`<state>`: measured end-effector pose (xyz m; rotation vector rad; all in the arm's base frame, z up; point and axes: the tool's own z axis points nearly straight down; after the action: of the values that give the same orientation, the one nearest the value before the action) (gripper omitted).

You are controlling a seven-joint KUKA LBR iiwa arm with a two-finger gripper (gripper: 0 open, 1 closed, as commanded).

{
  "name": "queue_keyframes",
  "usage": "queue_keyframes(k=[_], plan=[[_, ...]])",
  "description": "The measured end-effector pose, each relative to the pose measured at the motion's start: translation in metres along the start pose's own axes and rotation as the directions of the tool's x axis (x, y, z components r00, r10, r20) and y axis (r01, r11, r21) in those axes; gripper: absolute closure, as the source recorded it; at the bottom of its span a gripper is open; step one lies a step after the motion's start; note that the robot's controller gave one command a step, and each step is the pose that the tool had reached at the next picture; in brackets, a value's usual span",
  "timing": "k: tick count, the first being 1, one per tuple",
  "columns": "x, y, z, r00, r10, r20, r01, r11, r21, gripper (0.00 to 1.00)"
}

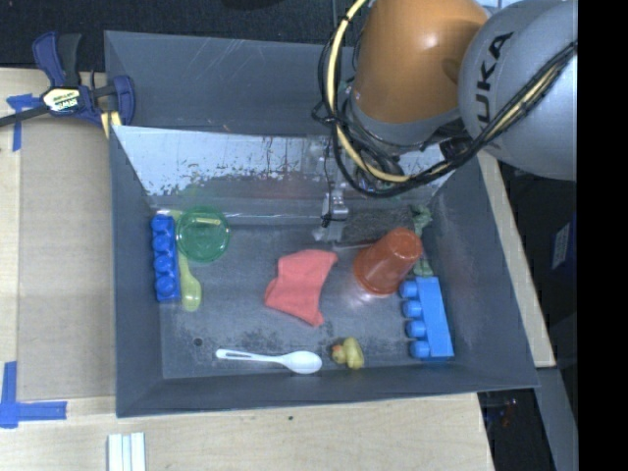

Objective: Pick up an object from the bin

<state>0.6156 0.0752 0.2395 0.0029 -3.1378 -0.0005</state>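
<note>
Pick looks barely begun, nothing lifted: everything lies loose in the bin. Knobbly blue block strip along the left wall, see-through green cup beside it, glossy white plastic spoon near the front edge, floppy red cloth mid-bin. The gripper hangs by the back wall, just behind that cloth; open or closed, can't tell. Smooth orange-red cup tipped over, studded blue brick by the right wall.

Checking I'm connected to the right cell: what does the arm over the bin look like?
A rounded silver-grey arm with black KUKA lettering, a glossy orange dome cover at the wrist, yellow and black cables looped around it, and a small grey metal gripper below.
</note>
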Motion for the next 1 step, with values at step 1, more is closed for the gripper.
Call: queue_keyframes(k=[1], plan=[[-0.0015, -0.0005, -0.004, 1.0, 0.001, 0.008, -0.001, 1.0, 0.0, 0.0]])
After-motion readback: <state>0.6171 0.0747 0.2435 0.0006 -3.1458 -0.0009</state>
